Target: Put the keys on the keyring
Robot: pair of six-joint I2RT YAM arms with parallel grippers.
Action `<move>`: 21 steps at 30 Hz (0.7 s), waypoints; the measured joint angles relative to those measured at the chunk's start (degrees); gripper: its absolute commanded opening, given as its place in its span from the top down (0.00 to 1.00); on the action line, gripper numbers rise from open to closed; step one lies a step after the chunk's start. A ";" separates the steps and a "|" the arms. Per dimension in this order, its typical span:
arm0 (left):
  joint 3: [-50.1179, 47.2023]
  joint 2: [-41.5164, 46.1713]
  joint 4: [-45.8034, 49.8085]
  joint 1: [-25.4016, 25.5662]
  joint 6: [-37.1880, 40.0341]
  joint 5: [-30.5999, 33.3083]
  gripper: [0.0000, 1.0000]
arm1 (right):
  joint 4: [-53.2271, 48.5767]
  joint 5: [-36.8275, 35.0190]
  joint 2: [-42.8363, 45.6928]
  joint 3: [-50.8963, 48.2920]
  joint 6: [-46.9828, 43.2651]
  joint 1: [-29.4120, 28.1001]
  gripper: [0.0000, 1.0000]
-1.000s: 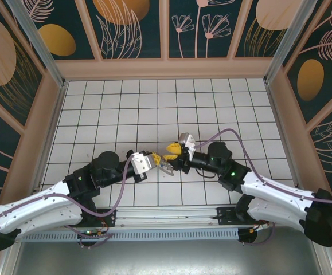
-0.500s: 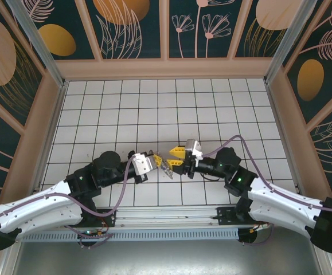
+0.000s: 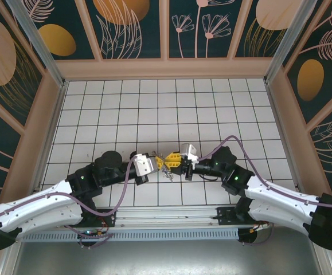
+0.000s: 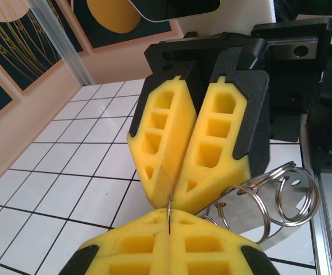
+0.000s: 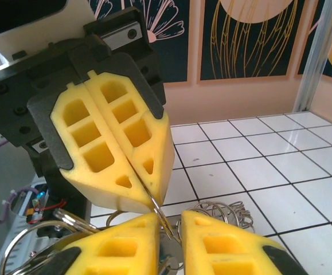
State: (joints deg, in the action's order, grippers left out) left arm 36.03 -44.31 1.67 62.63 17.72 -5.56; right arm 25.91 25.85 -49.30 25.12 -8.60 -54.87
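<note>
My two grippers meet tip to tip well above the tiles in front of the arm bases. My left gripper point(image 3: 160, 162) point(image 4: 170, 220) is shut on a thin wire loop of the keyring point(image 4: 170, 201). My right gripper point(image 3: 172, 160) point(image 5: 170, 223) faces it with its yellow fingertips point(image 5: 137, 238) a narrow gap apart. The same ring wire point(image 5: 167, 220) runs through that gap. More silver split rings point(image 4: 296, 195) point(image 5: 223, 209) hang off to the side, together with a flat silver piece point(image 4: 292, 232). The keys are hidden.
The white tiled floor point(image 3: 166, 109) stretches away behind the grippers to low peach walls point(image 3: 166, 67). A metal rail point(image 3: 166, 216) runs along the near edge by the arm bases. Purple cables point(image 3: 234, 140) loop over both arms.
My right gripper has shifted and turned a little at the left gripper's tips, and its jaws have narrowed around the ring. The left gripper has held still, shut.
</note>
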 measured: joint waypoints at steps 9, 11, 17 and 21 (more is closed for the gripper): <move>0.00 0.07 0.02 -0.04 -0.44 0.52 1.00 | -1.66 -0.11 -0.39 0.79 -2.14 0.00 1.00; 0.00 0.00 0.11 -0.04 -0.44 1.09 1.00 | -3.17 -1.18 -0.35 1.40 -3.39 -0.52 1.00; 1.73 -2.51 2.99 -0.04 -1.03 3.30 0.96 | -12.33 -10.23 -0.35 4.94 -9.53 -4.09 1.00; 2.40 -3.34 4.79 -0.04 -1.11 3.52 0.94 | -15.82 -15.32 -0.35 6.10 -13.16 -6.75 1.00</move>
State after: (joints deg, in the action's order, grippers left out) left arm 38.44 -47.66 6.46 62.59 16.60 -2.04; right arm 10.09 10.52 -49.65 31.22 -21.76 -61.63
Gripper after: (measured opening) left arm 0.059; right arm 0.049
